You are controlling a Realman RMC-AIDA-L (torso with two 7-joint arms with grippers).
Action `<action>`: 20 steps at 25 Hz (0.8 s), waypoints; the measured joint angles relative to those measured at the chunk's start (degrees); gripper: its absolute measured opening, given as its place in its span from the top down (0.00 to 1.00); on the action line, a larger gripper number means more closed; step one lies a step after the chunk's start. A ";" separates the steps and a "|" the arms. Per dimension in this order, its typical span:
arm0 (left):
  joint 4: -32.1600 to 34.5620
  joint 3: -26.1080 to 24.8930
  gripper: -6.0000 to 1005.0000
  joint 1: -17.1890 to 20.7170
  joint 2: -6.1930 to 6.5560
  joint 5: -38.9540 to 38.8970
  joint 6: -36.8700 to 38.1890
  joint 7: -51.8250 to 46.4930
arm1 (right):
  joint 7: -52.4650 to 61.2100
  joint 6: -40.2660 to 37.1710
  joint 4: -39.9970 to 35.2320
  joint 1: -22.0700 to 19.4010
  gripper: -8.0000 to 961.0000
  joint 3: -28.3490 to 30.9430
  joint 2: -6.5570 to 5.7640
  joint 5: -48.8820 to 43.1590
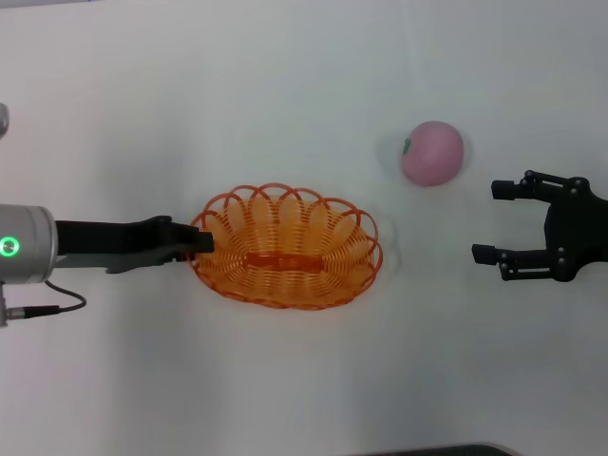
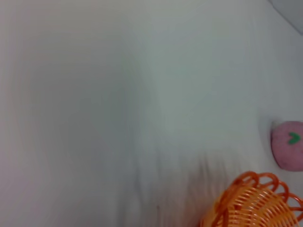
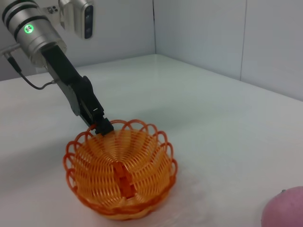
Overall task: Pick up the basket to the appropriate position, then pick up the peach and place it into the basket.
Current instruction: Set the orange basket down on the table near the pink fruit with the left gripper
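The orange wire basket [image 1: 334, 237] sits on the white table near the middle, its flat base bar showing. My left gripper [image 1: 201, 240] reaches in from the left and is opening at the basket's left rim; the right wrist view shows it as the left gripper [image 3: 102, 126] letting go of the rim of the basket [image 3: 142, 156]. The pink peach [image 1: 432, 152] lies apart, to the basket's upper right. My right gripper [image 1: 486, 220] hangs open just right of and below the peach, holding nothing. The left wrist view catches the basket's edge [image 2: 255, 201] and the peach [image 2: 289, 150].
White table [image 1: 304, 76] all around. In the right wrist view, grey wall panels [image 3: 203, 33] stand behind the table's far edge. A dark strip [image 1: 446, 450] lies at the near table edge.
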 joint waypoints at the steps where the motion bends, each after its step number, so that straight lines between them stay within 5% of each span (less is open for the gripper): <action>1: -0.02 -0.68 0.73 0.09 0.00 -0.01 0.33 0.39 | 0.00 0.00 0.01 0.05 0.04 0.00 0.00 0.00; 9: -0.92 -7.06 0.67 0.87 0.05 -2.33 3.61 5.79 | 0.00 0.00 0.08 0.36 0.04 -0.01 0.09 0.02; 16: -3.23 -19.39 0.65 0.59 0.53 -7.96 7.53 20.34 | 0.00 0.00 0.09 0.63 0.04 1.24 0.38 0.08; 20: -6.42 -28.07 0.50 1.26 0.65 -13.61 11.24 34.72 | 0.00 0.00 0.21 0.71 0.04 2.04 0.58 0.10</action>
